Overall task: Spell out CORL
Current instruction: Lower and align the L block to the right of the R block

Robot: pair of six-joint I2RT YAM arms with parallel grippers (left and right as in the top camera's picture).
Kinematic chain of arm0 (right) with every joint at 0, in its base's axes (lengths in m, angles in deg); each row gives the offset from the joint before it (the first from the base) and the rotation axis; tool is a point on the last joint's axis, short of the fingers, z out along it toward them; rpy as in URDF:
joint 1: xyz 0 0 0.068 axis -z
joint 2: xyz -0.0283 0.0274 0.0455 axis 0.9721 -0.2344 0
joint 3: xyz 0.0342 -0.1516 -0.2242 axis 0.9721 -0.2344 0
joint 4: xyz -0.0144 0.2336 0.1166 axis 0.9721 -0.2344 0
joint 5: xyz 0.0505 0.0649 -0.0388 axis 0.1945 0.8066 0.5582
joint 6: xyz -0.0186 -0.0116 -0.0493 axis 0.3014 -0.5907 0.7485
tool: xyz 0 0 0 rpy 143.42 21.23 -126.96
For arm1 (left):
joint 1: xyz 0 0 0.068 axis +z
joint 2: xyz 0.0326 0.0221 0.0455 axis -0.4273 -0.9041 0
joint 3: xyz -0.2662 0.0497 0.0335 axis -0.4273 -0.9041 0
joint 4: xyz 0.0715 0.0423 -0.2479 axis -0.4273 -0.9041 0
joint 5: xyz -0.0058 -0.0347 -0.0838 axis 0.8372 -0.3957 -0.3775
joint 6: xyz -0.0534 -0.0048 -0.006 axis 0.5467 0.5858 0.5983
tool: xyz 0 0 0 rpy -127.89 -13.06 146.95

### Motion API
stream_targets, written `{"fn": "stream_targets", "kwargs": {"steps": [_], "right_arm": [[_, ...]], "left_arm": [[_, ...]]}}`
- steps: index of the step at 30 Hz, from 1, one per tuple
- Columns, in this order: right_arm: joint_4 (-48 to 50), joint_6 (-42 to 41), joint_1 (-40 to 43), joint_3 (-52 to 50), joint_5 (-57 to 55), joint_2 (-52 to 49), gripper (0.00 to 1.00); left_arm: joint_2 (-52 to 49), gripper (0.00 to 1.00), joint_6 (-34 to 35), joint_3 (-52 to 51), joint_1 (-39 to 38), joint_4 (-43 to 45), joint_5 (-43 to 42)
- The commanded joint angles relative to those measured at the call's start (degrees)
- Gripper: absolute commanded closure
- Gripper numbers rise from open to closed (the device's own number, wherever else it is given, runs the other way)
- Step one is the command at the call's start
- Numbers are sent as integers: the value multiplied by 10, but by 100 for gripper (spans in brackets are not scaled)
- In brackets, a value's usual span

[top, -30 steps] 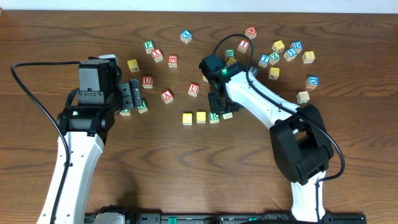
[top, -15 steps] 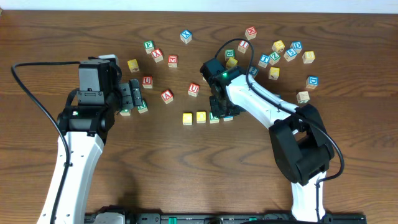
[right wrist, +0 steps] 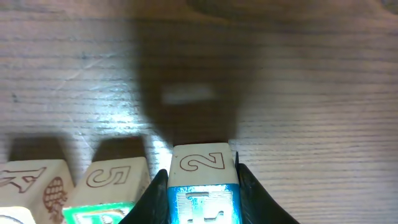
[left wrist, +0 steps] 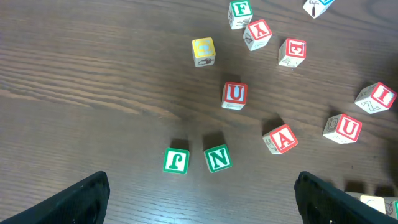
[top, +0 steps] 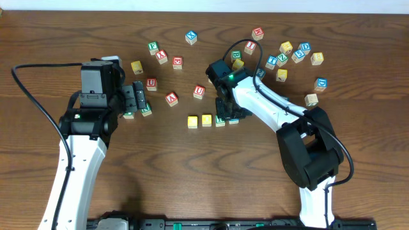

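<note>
Step in hand, as judged: seating the fourth cube at the right end of the word. Here the right arm (top: 262, 102) reaches in to the row (top: 206, 119), four cubes in line near mid-table. Their top letters are too small to read from overhead, so CORL is unconfirmed. The right gripper (right wrist: 204, 196) has its fingers pinching the held block (right wrist: 200, 163) on two opposite sides. That block sits level with, and just beside, the green-edged block (right wrist: 115, 177); whether it rests on the wood I cannot tell. To do it well: confirm it is flat down and square with the line, then part the fingers only slightly. One finger (right wrist: 155, 199) stands in the narrow gap on the neighbour's side, and a wide opening would likely shove that cube. Then lift straight up. Meanwhile the left gripper (left wrist: 208, 200) hangs over loose blocks (left wrist: 217, 158), fingers spread wide, holding nothing. Materials: the table (top: 192, 179) is dark brown wood with fine straight grain and a slight sheen. The blocks are small pale wooden cubes, crisp-edged, printed with coloured frames and characters. The held one shows an outlined 2 on its side and a blue top; its neighbour shows a 5. The flat faces should grip well, but the cubes look light and easily nudged.
</note>
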Motion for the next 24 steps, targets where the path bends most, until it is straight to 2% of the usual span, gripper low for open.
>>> {"fn": "stream_targets", "kwargs": {"steps": [1,13,19,24], "right_arm": [[10,-11,-2,-14,24,-5,92],[8,-10,-2,-14,26,-5,91],[8,-10,-2,-14,26,-5,77],[8,-10,-2,-14,26,-5,70]], "left_arm": [[-3,6,-2,0,2,0,5],[-3,7,-2,0,2,0,5],[-3,7,-2,0,2,0,5],[-3,6,-2,0,2,0,5]]}}
